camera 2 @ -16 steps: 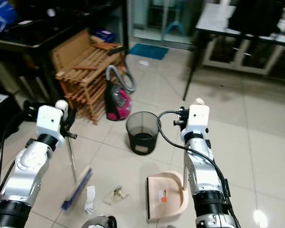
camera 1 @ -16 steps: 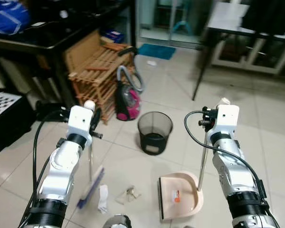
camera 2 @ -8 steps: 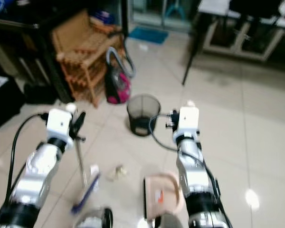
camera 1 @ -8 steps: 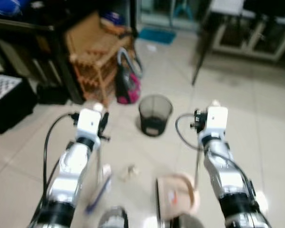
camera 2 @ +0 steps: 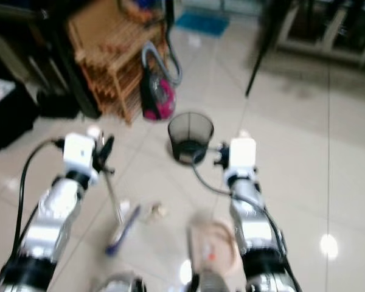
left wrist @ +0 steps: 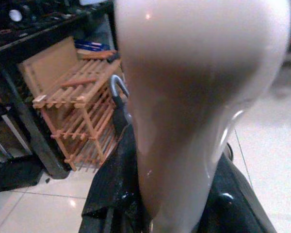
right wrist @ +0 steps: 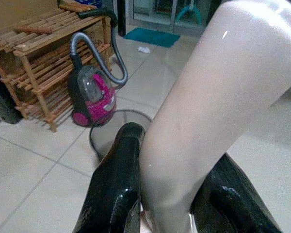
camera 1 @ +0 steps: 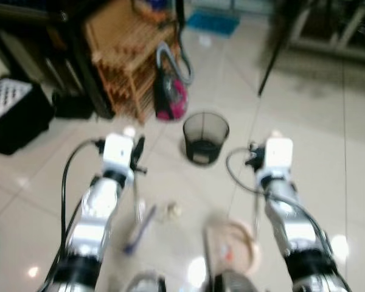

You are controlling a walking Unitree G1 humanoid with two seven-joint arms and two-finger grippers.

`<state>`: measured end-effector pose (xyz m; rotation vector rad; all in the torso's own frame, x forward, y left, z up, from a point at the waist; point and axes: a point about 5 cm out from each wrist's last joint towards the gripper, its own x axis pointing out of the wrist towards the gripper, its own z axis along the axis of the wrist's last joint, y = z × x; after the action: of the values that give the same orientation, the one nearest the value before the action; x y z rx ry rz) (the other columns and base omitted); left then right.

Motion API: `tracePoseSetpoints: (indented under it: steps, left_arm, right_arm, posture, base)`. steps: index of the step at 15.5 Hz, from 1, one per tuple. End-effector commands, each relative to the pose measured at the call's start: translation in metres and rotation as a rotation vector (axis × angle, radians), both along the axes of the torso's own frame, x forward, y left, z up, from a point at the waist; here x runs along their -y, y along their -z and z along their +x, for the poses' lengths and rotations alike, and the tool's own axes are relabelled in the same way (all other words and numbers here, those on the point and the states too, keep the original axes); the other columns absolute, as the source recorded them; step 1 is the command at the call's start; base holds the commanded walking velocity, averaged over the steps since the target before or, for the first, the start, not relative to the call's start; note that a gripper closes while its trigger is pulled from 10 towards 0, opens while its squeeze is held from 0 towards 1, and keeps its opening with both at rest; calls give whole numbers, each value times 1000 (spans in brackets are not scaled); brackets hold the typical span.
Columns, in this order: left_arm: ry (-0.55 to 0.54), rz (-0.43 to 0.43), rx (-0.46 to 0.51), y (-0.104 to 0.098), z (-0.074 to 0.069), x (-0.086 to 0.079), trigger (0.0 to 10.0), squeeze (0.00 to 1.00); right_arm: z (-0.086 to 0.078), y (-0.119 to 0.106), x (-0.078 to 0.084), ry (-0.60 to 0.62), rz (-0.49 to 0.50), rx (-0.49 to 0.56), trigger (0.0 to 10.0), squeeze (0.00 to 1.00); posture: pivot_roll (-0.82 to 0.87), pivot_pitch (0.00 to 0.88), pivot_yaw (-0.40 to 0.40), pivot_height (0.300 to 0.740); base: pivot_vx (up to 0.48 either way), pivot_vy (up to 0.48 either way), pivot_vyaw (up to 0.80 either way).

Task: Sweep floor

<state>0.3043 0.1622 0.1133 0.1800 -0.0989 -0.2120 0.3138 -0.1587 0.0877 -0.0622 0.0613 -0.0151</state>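
My left gripper (camera 1: 135,159) is shut on the cream handle (left wrist: 194,97) of a broom, whose blue head (camera 1: 140,227) rests on the tiles below. My right gripper (camera 1: 256,159) is shut on the cream upright handle (right wrist: 213,97) of a beige dustpan (camera 1: 232,243), which sits on the floor to the right of the broom. A small crumpled scrap (camera 1: 170,211) lies on the tiles between broom head and dustpan. In the wrist views the black fingers (left wrist: 111,194) (right wrist: 117,179) press on each handle's sides. The eye views are blurred.
A black mesh bin (camera 1: 205,137) stands just beyond the grippers. Behind it are a pink vacuum cleaner (camera 1: 170,97) and a wooden rack (camera 1: 125,55). A black box (camera 1: 15,115) lies at the left, a dark table leg (camera 1: 271,58) at the back right.
The whole picture has shifted and blurred, so the camera has moved. Both grippers keep hold of their handles. The broom head now sits closer to the scrap.
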Motion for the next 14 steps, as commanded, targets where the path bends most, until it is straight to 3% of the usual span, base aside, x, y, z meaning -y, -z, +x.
tracePoseSetpoints:
  steps: [1,6,14]
  left_arm:
    - [-27,34,22,-5,0,-11,10000,0]
    - [-37,49,34,-8,4,-13,10000,0]
    - [-26,53,70,-8,7,-11,10000,0]
  right_arm:
    - [3,-5,-10,-20,17,16,10000,0]
    - [5,-9,-4,49,26,52,10000,0]
    - [3,-7,8,171,72,125,10000,0]
  posture:
    - [26,183,16,740]
    - [28,181,18,740]
    - [36,184,29,740]
  base:
    - [420,0,0]
    - [367,0,0]
    - [0,0,0]
